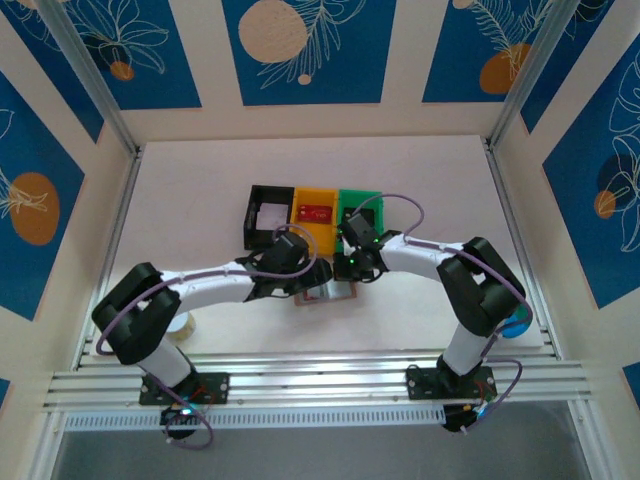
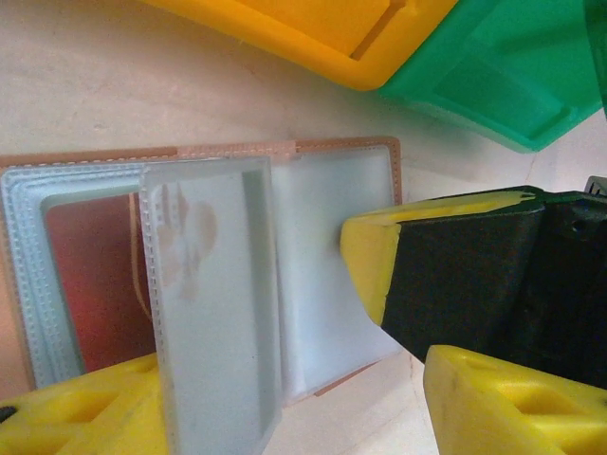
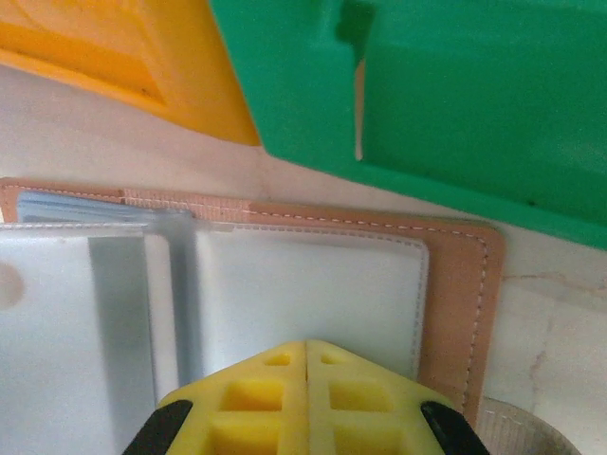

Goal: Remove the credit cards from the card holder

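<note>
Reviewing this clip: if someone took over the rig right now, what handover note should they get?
Left gripper: open, fingers either side of a raised clear pocket leaf, not closed on it.
Right gripper: shut, tips on the right-hand pocket page, apparently pinning it.
Card holder: lying open on the table, just before the yellow bin and green bin.
Done: a red card lies in the yellow bin.
Left: empty the remaining pockets. How many cards remain cannot be told.
</note>
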`<state>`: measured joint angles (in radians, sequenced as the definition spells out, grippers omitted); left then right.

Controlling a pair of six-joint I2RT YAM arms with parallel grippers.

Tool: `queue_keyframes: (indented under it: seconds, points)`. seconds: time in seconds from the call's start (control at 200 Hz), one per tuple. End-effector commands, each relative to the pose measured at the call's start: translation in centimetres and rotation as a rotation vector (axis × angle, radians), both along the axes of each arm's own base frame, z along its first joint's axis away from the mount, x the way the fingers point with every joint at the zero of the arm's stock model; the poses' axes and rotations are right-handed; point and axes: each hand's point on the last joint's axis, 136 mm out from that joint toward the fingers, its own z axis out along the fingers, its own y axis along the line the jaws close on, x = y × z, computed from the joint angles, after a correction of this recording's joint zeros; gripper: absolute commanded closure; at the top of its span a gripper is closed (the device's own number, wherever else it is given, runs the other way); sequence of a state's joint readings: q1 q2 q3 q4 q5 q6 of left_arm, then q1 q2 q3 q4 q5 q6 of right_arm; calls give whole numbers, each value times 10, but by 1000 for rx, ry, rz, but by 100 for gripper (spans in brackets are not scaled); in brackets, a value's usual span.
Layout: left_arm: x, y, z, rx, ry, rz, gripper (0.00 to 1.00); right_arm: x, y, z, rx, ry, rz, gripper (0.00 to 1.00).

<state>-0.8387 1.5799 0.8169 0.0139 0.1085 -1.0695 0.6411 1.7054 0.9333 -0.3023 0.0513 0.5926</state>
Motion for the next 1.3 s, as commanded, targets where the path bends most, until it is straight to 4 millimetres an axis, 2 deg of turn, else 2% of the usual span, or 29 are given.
queue_keyframes:
  seconds: [0.0,0.27,0.88,1.295]
  points:
    - [9,-56,70,-235,-114,-77,35,-7,15,11,85,2,24,100]
    - [10,-62,78,-250,-124,-83,35,-5,12,21,138,-23,7,100]
    - [11,-85,78,-276,-117,-105,35,2,-6,37,187,-78,-59,100]
    - [9,-83,71,-268,-113,-104,35,3,-9,46,230,-102,-66,100]
